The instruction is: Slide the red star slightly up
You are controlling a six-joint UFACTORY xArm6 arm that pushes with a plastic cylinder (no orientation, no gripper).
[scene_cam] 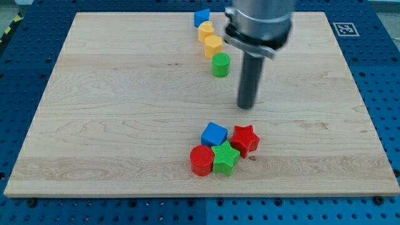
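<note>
So the wooden counter (pixel 112 112) takes up most of the frame, sitting on a blue pegboard surface (pixel 19 94), and its whole left half has nothing going on. Going left to right, the first thing you hit is the cluster in the lower middle: a red cylinder (pixel 201 160) at the cluster's lower left, a green star (pixel 225 158) right beside it and touching, and a blue cube (pixel 214 134) just above those two. Up at the top middle of the frame there's a short line of blocks running diagonally down to the right: a blue block (pixel 202 17) at the counter's top edge (shape is hard to call, looks like a triangle), then two yellow blocks, the upper yellow block (pixel 206 31) and the lower yellow block (pixel 213 45), pressed together, then a green cylinder (pixel 220 65) at the lower end. The red star (pixel 245 139) sits at the right end of the bottom cluster, touching the green star and just beside the blue cube. My tip (pixel 247 106) is straight above the red star in the frame, with a clear gap between them, and a bit right of and below the green cylinder. There's no hand on this arm, just the rod, so nothing to say about spread or pinched. Far upper right corner has a small black-and-white marker tag (pixel 344 28).
</note>
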